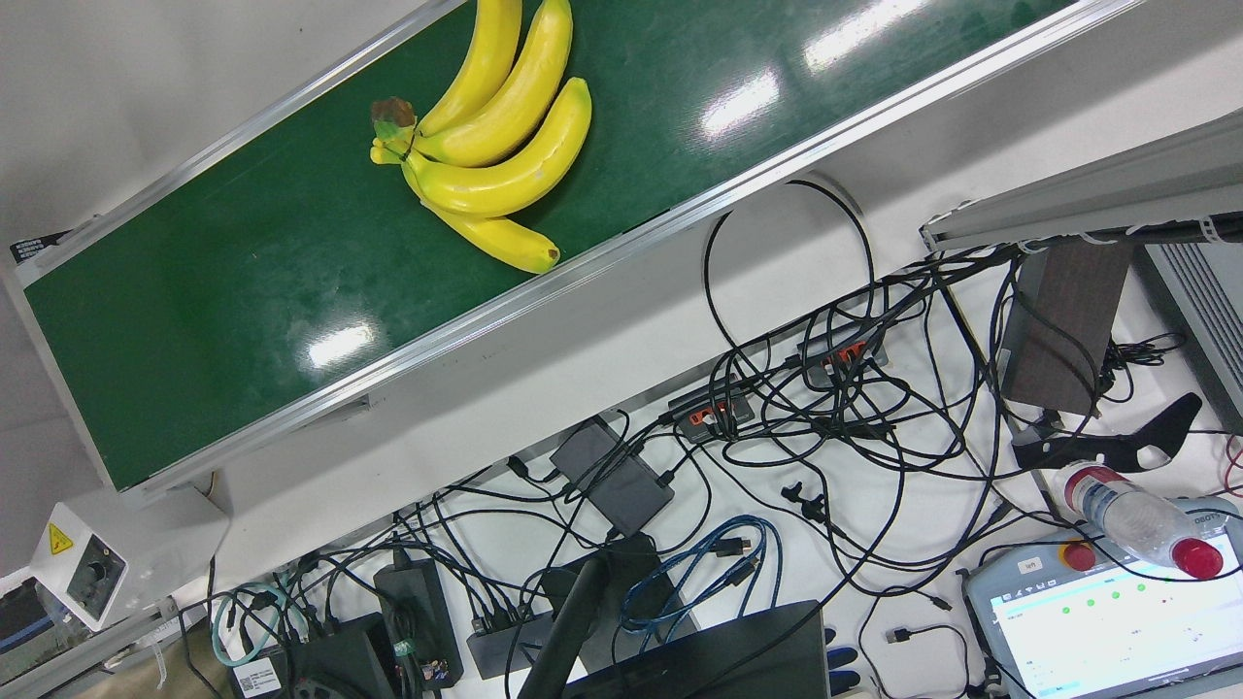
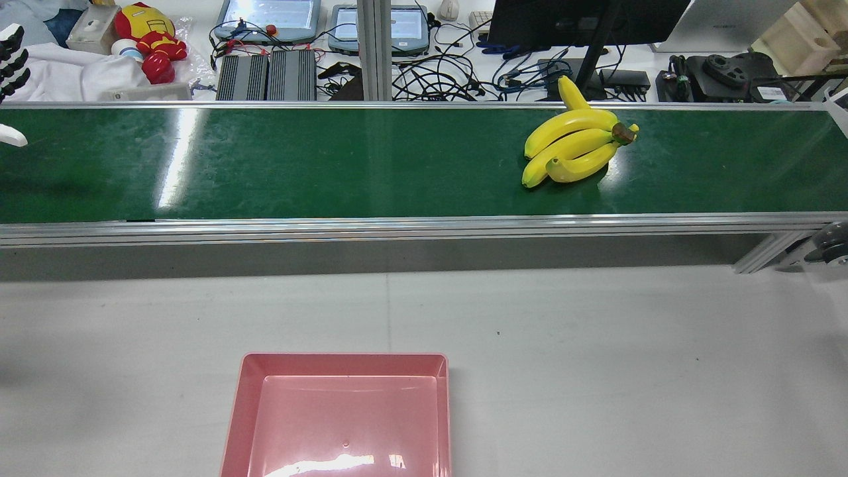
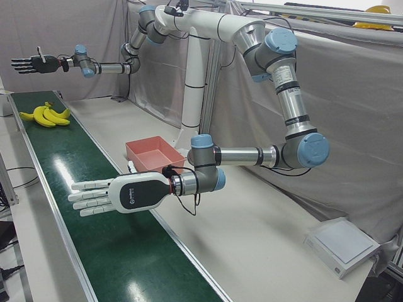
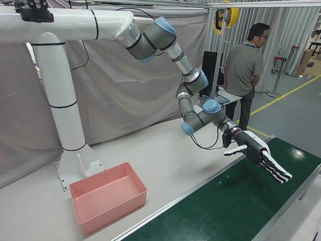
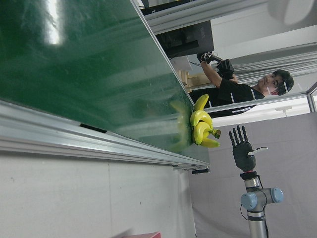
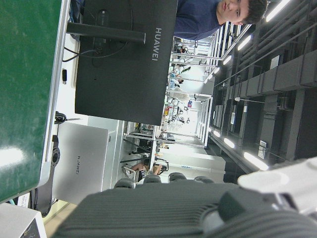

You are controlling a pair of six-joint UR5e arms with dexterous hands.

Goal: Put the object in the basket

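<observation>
A bunch of yellow bananas (image 2: 573,149) lies on the green conveyor belt (image 2: 331,165) toward the robot's right; it also shows in the front view (image 1: 495,136), the left-front view (image 3: 45,116) and the left hand view (image 5: 203,129). The pink basket (image 2: 344,361) stands empty on the grey table in front of the belt, also in the left-front view (image 3: 141,162) and the right-front view (image 4: 115,211). My left hand (image 3: 119,194) is open and flat just above the belt's left part, far from the bananas (image 4: 256,150) (image 2: 10,66). My right hand (image 3: 31,63) is open, held high beyond the bananas (image 5: 242,151).
Behind the belt lie tangled cables (image 1: 825,408), a monitor (image 2: 583,20), tablets (image 2: 268,16) and a toy figure (image 2: 149,40). A person (image 4: 248,70) stands past the table's end. A white box (image 3: 343,245) sits at the table's near corner.
</observation>
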